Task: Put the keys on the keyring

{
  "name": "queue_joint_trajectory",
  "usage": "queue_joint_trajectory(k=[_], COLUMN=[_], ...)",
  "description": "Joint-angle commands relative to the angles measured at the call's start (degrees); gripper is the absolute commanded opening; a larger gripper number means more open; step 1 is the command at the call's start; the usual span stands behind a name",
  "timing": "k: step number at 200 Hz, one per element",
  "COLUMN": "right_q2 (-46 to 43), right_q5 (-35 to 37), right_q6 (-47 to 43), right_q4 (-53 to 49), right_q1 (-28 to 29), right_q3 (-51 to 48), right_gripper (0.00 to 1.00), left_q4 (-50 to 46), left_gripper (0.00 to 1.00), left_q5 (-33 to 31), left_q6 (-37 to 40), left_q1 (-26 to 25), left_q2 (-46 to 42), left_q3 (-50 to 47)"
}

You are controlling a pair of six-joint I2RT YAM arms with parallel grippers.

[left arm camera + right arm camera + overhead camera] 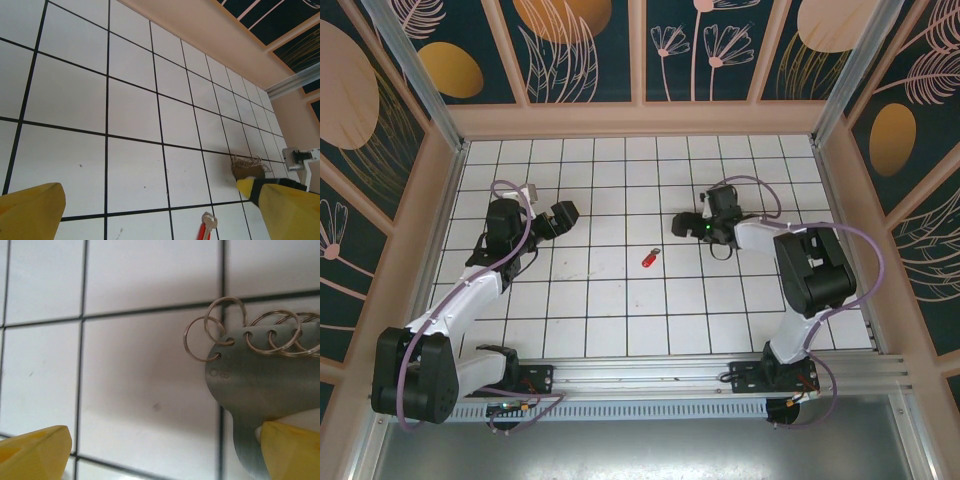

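A small key with a red head point(650, 257) lies on the white tiled floor between the two arms. In the left wrist view a silvery key point(209, 220) lies against the red key point(202, 232). The keyring point(260, 385) is a flat grey metal plate with several thin wire rings point(202, 340) through its holes; it also shows farther off as the keyring point(246, 170). My right gripper point(164, 432) hangs open just above it, its right fingertip point(292, 452) over the plate's lower end. My left gripper point(150, 192) is open over bare tiles, left of the keys.
The floor is a white grid of tiles point(620, 300) fenced by a peach wall point(640, 120) at the back and sides. An aluminium rail point(720, 372) runs along the near edge. Left gripper point(563, 218) and right gripper point(685, 225) face each other across the middle.
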Motion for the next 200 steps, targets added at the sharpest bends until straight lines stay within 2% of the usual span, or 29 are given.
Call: queue_joint_trajectory(k=[1,25,45,61,74,96,129,167,200], right_q2=[-0.4,-3.7,-8.5,-8.7,-6.8,-2.4,1.1,0.2,0.4], right_q5=[-6.9,-10.1,-6.1,-2.5,0.1,-0.3,1.3,2.5,1.3], right_q6=[4.5,5.2,2.0,-2.7,-6.3,-10.3,-14.5,-16.2,-13.9], right_q4=[-5.6,-7.7,-14.2,-20.1,-22.9,-25.3,-28.2,-28.9,-27.1], right_q1=[5.9,7.3,6.5,4.1,1.6,-1.6,0.5,2.3,2.1], right_q3=[-3.2,-2.9,1.9,7.9,11.4,15.6,17.6,14.1,12.2], right_gripper=[0.96,0.94,0.94,0.92,0.85,0.79,0.71,0.52,0.39], left_q4=[0.4,0.2,0.1,-0.1,-0.3,-0.2,0.0,-2.8,-2.3], left_gripper=[0.99,0.98,0.98,0.97,0.96,0.96,0.9,0.87,0.87], left_q5=[-1.0,-1.5,-0.8,-0.6,-0.2,0.2,2.7,3.4,2.1], left_q6=[0.1,0.4,0.9,1.5,1.9,1.8,2.5,5.5,5.1], left_q1=[-0.4,-0.4,-0.3,-0.3,-0.4,-0.4,-0.5,-3.4,-5.3], left_q2=[-0.7,-0.5,-0.2,0.1,0.2,0.1,0.8,4.2,6.2], left_q3=[-0.1,-0.9,-1.4,-1.5,-1.6,-1.6,-0.6,2.6,3.6])
